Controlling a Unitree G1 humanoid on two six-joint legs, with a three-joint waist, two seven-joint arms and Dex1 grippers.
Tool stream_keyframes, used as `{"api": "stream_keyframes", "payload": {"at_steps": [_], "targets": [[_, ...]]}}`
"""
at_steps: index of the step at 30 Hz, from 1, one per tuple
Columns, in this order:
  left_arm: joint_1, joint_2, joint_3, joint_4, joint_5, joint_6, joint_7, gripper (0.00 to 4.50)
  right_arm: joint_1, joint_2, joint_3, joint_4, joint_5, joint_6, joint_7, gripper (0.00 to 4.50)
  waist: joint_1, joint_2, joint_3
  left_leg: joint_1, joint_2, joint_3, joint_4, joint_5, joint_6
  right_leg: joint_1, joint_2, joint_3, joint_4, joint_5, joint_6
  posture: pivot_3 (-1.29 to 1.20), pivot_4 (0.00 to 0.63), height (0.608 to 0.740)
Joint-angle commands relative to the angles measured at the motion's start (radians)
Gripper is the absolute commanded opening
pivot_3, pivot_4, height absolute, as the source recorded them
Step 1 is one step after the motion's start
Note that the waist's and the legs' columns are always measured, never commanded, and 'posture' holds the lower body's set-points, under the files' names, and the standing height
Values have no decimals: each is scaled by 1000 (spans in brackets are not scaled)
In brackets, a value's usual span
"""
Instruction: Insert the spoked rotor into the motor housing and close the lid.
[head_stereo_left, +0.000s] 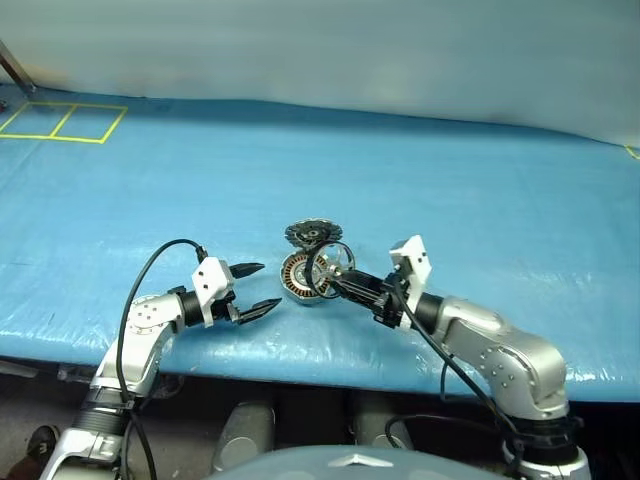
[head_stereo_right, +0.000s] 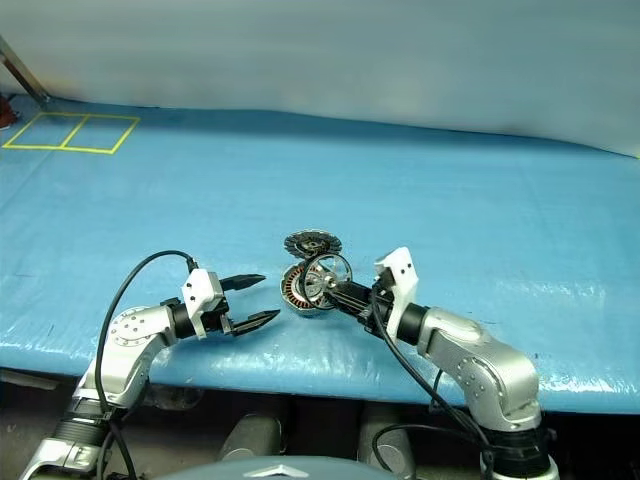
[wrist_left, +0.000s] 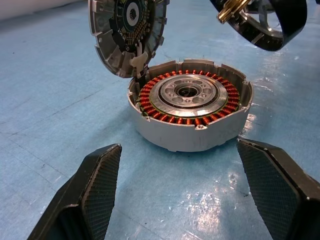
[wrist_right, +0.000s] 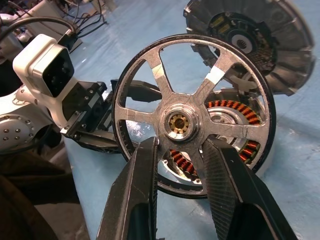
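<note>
The spoked rotor (wrist_right: 177, 122), a dark ring with silver spokes and a brass-centred hub, hangs on edge just above the table. My right gripper (wrist_right: 180, 145) is shut on the hub. The rotor (head_stereo_left: 331, 266) is right next to the motor housing (head_stereo_left: 298, 277), on its right side. The housing (wrist_left: 190, 107) is a silver can with copper windings, sitting open on the blue cover. The lid (wrist_left: 127, 35) leans tilted against the housing's far rim, with its inner face showing. My left gripper (head_stereo_left: 268, 285) is open, level, just left of the housing and not touching it.
A blue sheet (head_stereo_left: 480, 200) covers the whole table, and its front edge (head_stereo_left: 300, 355) runs close under both arms. Yellow taped squares (head_stereo_left: 62, 122) mark the far left corner. A black cable (head_stereo_left: 150, 270) loops over the left wrist.
</note>
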Motion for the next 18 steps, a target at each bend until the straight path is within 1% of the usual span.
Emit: {"api": "stream_keyframes", "payload": {"at_steps": [1,7,18], "targets": [[-9,-3,19,-5,-28,-27,-21,4026,-35,2,22,17,16,-32,29,1082,0,0,0,0,0,0,0,0,0,0,0,0,0,0,0,0,150,740],[-23,-17,12,23,-43,-59,-51,4026,-80,-10,58,79,-6,-45,46,1082,0,0,0,0,0,0,0,0,0,0,0,0,0,0,0,0,150,740],[5,-39,17,37,-36,-106,-42,4026,-137,-19,64,115,-5,-43,39,1082,-3,0,0,0,0,0,0,0,0,0,0,0,0,0,0,0,150,740]]}}
